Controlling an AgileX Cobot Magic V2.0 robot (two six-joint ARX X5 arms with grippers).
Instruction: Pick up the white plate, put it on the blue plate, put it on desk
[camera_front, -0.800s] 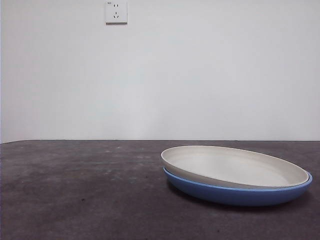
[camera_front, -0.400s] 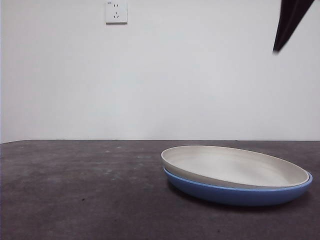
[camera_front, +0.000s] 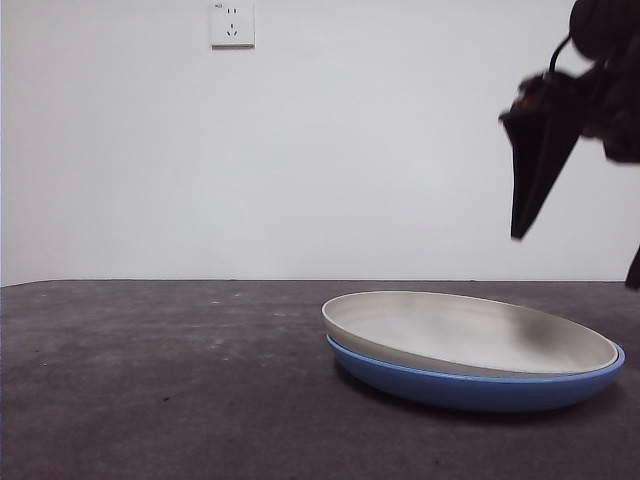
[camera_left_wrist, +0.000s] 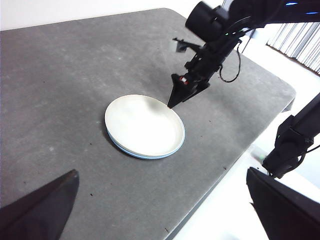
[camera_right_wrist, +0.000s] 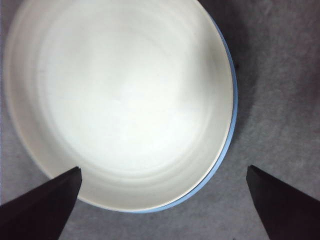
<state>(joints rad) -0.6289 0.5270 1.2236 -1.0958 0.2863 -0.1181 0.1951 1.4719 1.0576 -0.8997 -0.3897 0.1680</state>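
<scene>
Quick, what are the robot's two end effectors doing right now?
Left end effector: open, empty.
Right end effector: open, empty, above the white plate.

The white plate (camera_front: 470, 335) was plain matte cream. The blue plate (camera_front: 480, 388) was glossy blue. The desk (camera_front: 160, 380) was mottled grey-brown.

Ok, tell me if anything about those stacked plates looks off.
The white plate sits askew in the blue plate: in the front view one side rides high on the blue rim, the other nests lower. No chips or spills show. The right gripper hovers above, open.
</scene>
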